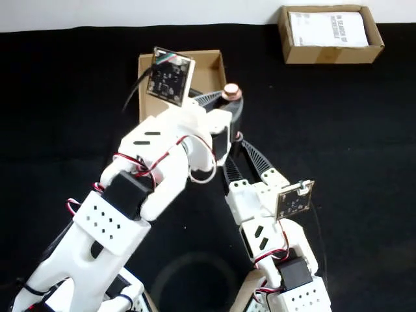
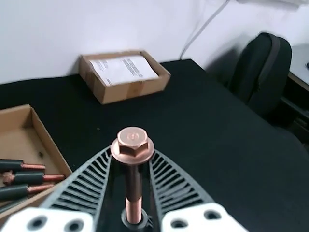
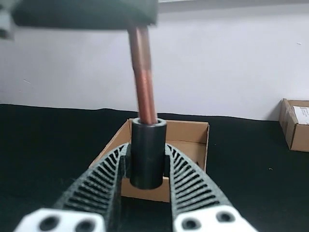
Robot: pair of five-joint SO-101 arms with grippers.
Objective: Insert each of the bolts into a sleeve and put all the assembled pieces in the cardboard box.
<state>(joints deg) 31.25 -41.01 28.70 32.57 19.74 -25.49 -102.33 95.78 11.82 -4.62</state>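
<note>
Copper bolt (image 2: 132, 145) gripped by left jaws stands in sleeve (image 3: 147, 152) gripped by right jaws, box (image 3: 190, 133) behind.

Light bright, even, from overhead; no hard shadows on black table (image 1: 351, 162). High view: white arm shells (image 1: 162, 140) near blown out, wall strip (image 1: 130, 13) at 12 o'clock washed white. Left wrist view: soft glint on copper bolt (image 2: 132, 142) head. Right wrist view: pale highlight stripe down bolt shaft; sleeve (image 3: 147, 152) flat black, box (image 3: 186, 135) interior slightly shaded.
</note>
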